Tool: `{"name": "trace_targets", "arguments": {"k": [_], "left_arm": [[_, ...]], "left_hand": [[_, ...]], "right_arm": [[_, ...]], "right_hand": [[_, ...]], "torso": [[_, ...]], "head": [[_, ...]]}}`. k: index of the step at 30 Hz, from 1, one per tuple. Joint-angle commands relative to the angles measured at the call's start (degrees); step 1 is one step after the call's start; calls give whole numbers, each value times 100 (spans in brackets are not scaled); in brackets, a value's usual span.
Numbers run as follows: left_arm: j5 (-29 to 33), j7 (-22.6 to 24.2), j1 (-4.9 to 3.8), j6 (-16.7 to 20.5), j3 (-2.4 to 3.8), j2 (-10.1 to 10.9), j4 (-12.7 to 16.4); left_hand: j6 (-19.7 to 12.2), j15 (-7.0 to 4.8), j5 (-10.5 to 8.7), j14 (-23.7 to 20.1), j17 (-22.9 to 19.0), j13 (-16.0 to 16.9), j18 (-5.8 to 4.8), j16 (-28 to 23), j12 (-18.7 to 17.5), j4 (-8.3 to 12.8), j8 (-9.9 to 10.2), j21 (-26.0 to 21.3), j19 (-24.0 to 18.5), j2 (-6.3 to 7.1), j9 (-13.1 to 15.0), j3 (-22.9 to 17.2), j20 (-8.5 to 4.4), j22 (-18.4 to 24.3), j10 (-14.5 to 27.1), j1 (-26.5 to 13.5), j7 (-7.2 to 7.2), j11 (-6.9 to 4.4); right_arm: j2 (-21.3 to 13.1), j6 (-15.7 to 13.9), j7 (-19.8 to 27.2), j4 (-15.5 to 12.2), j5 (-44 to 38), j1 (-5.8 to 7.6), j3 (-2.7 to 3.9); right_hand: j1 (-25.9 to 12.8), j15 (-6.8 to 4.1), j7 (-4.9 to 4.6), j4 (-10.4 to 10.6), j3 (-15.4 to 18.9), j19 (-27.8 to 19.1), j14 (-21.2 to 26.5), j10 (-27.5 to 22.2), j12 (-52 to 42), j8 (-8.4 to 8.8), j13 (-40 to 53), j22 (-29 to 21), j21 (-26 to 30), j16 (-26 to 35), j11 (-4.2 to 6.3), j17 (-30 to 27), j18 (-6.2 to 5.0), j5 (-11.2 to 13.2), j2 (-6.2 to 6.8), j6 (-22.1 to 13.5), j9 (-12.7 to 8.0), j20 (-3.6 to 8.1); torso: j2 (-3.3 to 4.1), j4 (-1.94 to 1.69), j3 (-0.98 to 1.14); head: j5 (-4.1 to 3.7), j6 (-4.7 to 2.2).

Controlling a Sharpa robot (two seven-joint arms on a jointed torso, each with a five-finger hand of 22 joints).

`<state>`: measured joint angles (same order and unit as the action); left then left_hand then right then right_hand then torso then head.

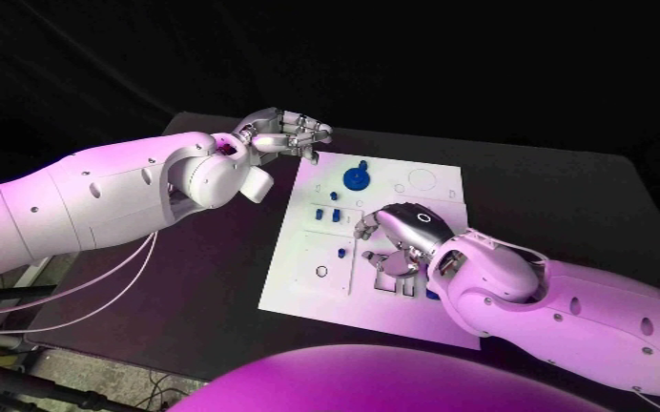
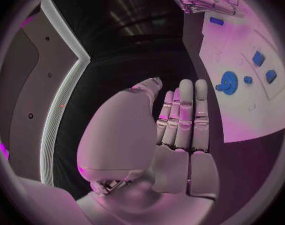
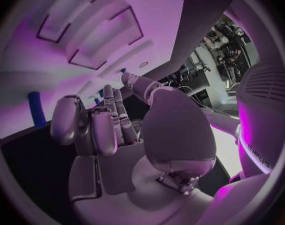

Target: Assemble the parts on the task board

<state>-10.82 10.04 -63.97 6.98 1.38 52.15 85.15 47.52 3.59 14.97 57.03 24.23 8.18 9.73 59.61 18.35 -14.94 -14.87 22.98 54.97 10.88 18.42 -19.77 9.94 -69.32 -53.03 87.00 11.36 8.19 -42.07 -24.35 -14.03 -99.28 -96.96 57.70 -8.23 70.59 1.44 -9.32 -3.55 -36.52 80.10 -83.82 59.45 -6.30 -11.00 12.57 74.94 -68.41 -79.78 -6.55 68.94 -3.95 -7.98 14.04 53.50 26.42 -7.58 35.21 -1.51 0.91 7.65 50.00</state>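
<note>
The white task board [image 1: 310,278] lies in the middle of the table. A blue gear [image 1: 357,179] stands near its far edge, with small blue parts [image 1: 319,213] to the near left of it. My right hand [image 1: 401,229] hovers low over the board's middle, palm down, fingers pointing left toward the small blue parts; nothing shows in its palm [image 3: 111,150]. A blue part [image 3: 35,109] stands on the board beside its fingers. My left hand [image 1: 282,133] is raised off the board's far left corner, fingers [image 2: 186,115] straight and side by side, holding nothing. From there the gear [image 2: 228,81] is visible.
Bare black table [image 1: 206,269] surrounds the board on all sides. Its far edge [image 1: 413,135] runs just behind my left hand. My right forearm [image 1: 550,307] covers part of the board's right edge.
</note>
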Motion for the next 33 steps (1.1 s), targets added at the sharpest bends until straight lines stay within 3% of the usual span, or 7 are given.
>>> {"name": "trace_targets", "arguments": {"k": [1,6,11,15,21,24,33], "left_arm": [[19,19,-5,-71,3,7,8],[19,18,-5,-76,1,16,5],[19,18,-4,-87,0,7,-2],[19,15,-4,-96,-1,-3,-8],[18,8,-3,-111,-3,-13,-9],[16,2,-3,-110,-3,-7,-8],[13,-1,-4,-110,-3,5,-1]], "left_hand": [[-37,39,-23,12,-9,-5,56,-24,-9,10,-29,-38,9,8,-4,-40,-2,5,20,-55,-4,-2],[-37,39,-23,12,-9,-5,56,-24,-9,10,-29,-38,9,8,-4,-40,-2,5,20,-55,-4,-2],[-37,39,-23,12,-9,-5,56,-24,-9,10,-29,-38,9,8,-4,-40,-2,5,20,-55,-4,-2],[-37,39,-23,12,-9,-5,56,-24,-9,10,-29,-38,9,8,-4,-40,-2,5,20,-55,-4,-2],[-37,39,-23,12,-9,-5,56,-24,-9,10,-29,-38,9,8,-4,-40,-2,5,20,-55,-4,-2],[-37,39,-23,12,-9,-5,56,-24,-9,10,-29,-38,9,8,-4,-40,-2,5,20,-55,-4,-2],[-37,39,-22,12,-9,-5,56,-24,-8,12,-30,-38,9,8,-5,-42,-1,6,21,-55,-4,-2]], "right_arm": [[-292,76,-146,-184,312,176,31],[-671,497,-275,-193,479,465,55],[-827,744,-257,-38,452,578,62],[-830,838,-213,46,422,592,63],[-772,959,-178,124,397,550,60],[-739,963,-175,157,378,516,59],[-555,880,-157,335,368,475,53]], "right_hand": [[0,19,3,-5,39,41,-88,27,-32,-23,8,917,-36,-40,27,24,-43,-19,-1,62,-3,2],[-45,22,17,13,206,15,-85,-66,-43,23,-18,897,37,-30,27,-11,-56,13,54,-14,-45,6],[118,52,11,29,728,-71,-18,-289,-62,105,-91,849,232,30,-12,-147,-86,102,-32,-134,-157,-23],[170,54,18,26,799,-71,-17,-299,-76,106,-103,848,238,29,-13,-149,-87,108,-56,-127,-175,-27],[229,49,23,31,875,-39,-32,-275,-114,81,-116,864,183,4,-4,-108,-77,111,-100,-61,-195,-26],[249,33,27,43,891,14,-81,-210,-151,66,-120,888,96,-55,14,-2,-61,114,-128,-12,-212,-16],[240,-15,35,116,655,139,-151,70,-204,32,-159,941,-92,-98,61,74,-24,99,-231,157,-289,31]], "torso": [[-1,15,2],[-14,35,-7],[-24,44,-5],[-17,37,5],[-11,28,-14],[-3,28,-12],[-7,22,-16]], "head": [[-68,0],[-133,0],[-155,0],[-166,0],[-167,0],[-161,0],[-158,0]]}}
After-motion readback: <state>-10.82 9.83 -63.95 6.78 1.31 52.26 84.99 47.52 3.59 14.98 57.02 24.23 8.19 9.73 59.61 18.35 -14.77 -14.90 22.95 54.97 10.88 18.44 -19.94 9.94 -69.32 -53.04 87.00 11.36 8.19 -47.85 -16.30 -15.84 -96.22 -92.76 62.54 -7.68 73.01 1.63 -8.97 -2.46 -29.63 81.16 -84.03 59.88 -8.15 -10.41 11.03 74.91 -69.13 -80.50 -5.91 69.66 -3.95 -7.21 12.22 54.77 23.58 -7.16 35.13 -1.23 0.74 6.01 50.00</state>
